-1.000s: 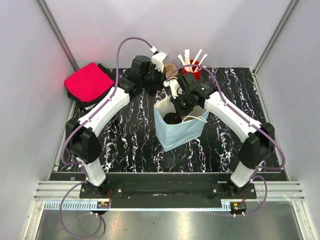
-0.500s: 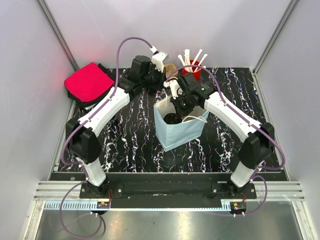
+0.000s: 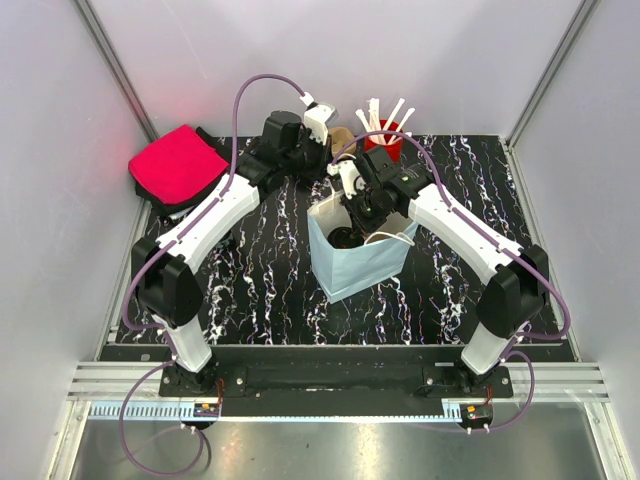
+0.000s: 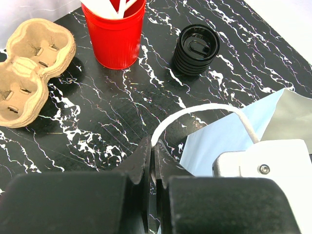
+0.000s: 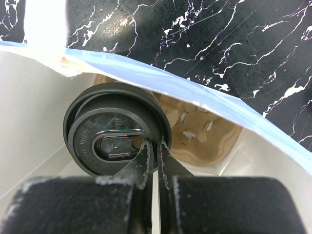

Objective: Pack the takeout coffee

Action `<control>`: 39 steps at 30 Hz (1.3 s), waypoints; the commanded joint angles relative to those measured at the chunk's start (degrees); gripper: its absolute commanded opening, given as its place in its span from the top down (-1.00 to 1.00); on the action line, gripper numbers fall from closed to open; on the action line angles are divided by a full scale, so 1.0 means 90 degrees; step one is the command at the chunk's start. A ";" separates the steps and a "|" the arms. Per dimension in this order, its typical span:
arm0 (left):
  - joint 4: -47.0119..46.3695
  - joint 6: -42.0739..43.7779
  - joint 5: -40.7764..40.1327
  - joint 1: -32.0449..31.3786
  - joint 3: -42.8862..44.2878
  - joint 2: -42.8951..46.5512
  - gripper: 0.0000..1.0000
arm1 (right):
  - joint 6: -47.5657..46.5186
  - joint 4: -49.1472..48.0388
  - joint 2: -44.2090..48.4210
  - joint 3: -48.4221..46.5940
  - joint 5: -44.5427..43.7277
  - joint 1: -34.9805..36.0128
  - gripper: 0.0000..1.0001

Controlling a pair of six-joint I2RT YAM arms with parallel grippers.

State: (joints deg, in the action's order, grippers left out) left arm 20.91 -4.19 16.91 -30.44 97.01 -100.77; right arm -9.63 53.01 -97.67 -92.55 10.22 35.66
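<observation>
The takeout coffee (image 5: 114, 136), a black cup with a black lid, is inside the light-blue paper bag (image 3: 362, 265). My right gripper (image 5: 156, 145) reaches down into the bag and is shut on the lid's rim at the cup's right side. A brown cardboard carrier (image 5: 204, 131) lies on the bag's floor beside and under the cup; I cannot tell whether the cup rests in it. Behind the bag, my left gripper (image 4: 153, 146) is shut on the bag's white handle (image 4: 195, 111), which arches toward the bag's blue wall (image 4: 229, 141).
A red cup of white stirrers (image 4: 116, 34) stands at the back, with a stack of black lids (image 4: 196, 48) to its right and a second cardboard carrier (image 4: 31, 68) to its left. A red cloth pad (image 3: 178, 165) lies at the back left.
</observation>
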 commanded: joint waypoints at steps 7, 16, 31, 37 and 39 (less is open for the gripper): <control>-0.0272 -0.0033 0.0133 -0.0017 0.0119 0.0201 1.00 | 0.0005 -0.0129 0.0139 0.0030 0.0144 0.0081 1.00; -0.0243 -0.0014 0.0065 -0.0026 0.0187 0.0133 1.00 | 0.0005 -0.0129 0.0139 0.0049 0.0144 0.0081 1.00; -0.0184 -0.0033 0.0055 -0.0026 0.0285 0.0044 1.00 | 0.0005 -0.0197 0.0110 0.0157 0.0124 0.0081 1.00; -0.0184 -0.0023 0.0065 -0.0026 0.0276 0.0064 1.00 | -0.0004 -0.0217 0.0032 0.0108 0.0105 0.0081 1.00; -0.0174 -0.0023 0.0065 -0.0026 0.0275 0.0074 1.00 | -0.0004 -0.0207 0.0012 0.0108 0.0115 0.0081 0.99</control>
State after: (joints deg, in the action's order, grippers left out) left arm 21.04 -4.19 16.84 -30.44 97.03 -100.77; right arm -9.63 52.66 -97.67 -90.94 10.61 35.68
